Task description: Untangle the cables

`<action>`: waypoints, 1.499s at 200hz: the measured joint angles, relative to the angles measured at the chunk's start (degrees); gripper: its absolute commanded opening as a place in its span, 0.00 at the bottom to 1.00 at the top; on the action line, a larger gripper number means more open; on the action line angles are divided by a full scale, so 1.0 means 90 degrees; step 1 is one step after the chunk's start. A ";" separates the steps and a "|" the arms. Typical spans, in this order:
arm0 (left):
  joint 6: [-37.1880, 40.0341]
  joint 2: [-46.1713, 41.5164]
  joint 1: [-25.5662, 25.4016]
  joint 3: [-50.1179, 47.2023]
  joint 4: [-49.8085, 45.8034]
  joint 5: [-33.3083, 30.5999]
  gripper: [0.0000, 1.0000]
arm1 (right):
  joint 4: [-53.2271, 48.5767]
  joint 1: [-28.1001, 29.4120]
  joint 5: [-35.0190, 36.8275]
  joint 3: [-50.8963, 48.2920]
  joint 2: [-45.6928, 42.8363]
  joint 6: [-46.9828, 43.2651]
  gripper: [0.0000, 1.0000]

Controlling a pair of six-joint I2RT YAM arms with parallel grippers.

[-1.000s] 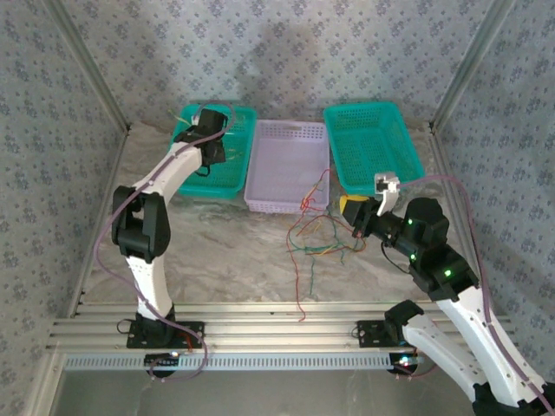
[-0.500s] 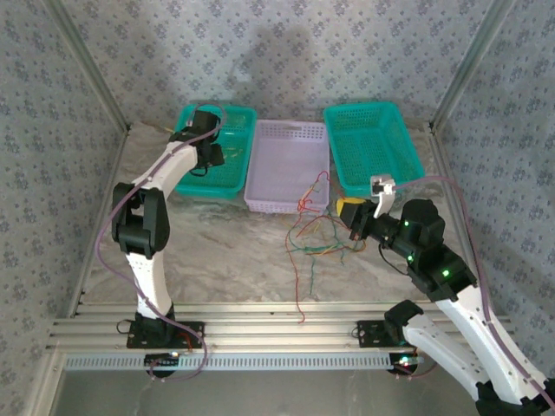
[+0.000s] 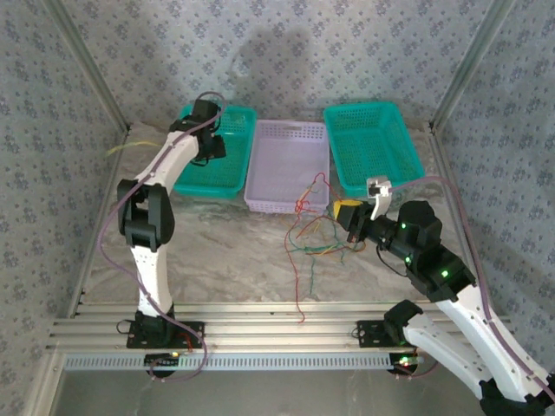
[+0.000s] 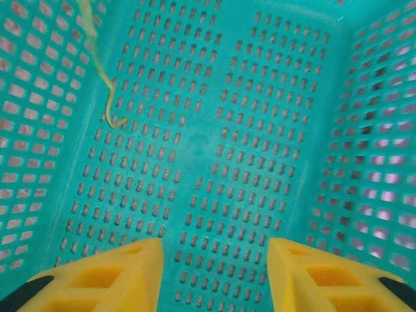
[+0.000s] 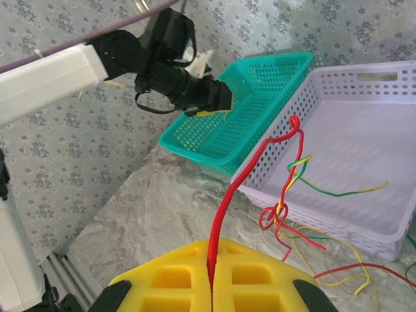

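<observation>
The cables (image 3: 314,232) lie as a red, yellow and green tangle on the marble table in front of the lilac basket (image 3: 286,165). My right gripper (image 5: 211,250) is shut on a red cable (image 5: 247,172), which rises from its fingers toward a knot (image 5: 279,214) at the basket's rim. From above, the right gripper (image 3: 340,211) sits just right of the tangle. My left gripper (image 4: 214,250) hangs open over the floor of the left teal basket (image 4: 214,136), nothing between its fingers. A yellow-orange cable (image 4: 97,62) lies along that basket's left wall, apart from the fingers.
A second teal basket (image 3: 373,147) stands at the back right. A yellowish strand (image 3: 130,148) trails out past the left basket's left side. Patterned walls enclose the table on three sides. An aluminium rail (image 3: 260,334) runs along the near edge by the arm bases.
My left gripper has opened and let go of the yellow-orange cable, which now rests in the left basket. The right gripper has shifted slightly left, still holding the red cable.
</observation>
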 measured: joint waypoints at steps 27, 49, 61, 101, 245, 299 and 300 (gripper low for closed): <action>0.0019 0.0321 0.0019 0.0027 -0.0287 0.0070 0.55 | 0.0000 0.0051 0.0061 0.0000 0.0000 -0.0022 0.00; 0.0036 0.0325 -0.0029 0.0032 -0.0413 0.0216 0.56 | 0.0000 0.0068 0.0104 -0.0005 0.0000 -0.0024 0.00; 0.0036 0.0291 -0.0102 0.0034 -0.0435 0.0272 0.56 | 0.0002 0.0075 0.0107 -0.0024 0.0000 -0.0024 0.00; -0.0051 -0.0017 -0.0427 0.0126 -0.0481 0.0488 0.69 | 0.0002 0.0087 0.0107 -0.0046 0.0015 -0.0027 0.00; -0.1382 -0.4318 -0.0731 -0.3912 0.1821 0.1991 0.81 | 0.0019 0.0134 0.0090 0.0192 0.0440 -0.0073 0.00; -0.1683 -0.5241 -0.2205 -0.5549 0.3191 0.2679 0.81 | 0.0138 0.0146 -0.0019 0.0447 0.0634 -0.0119 0.00; -0.1683 -0.5243 -0.2225 -0.5564 0.3206 0.2681 0.81 | 0.0146 0.0146 -0.0027 0.0449 0.0639 -0.0119 0.00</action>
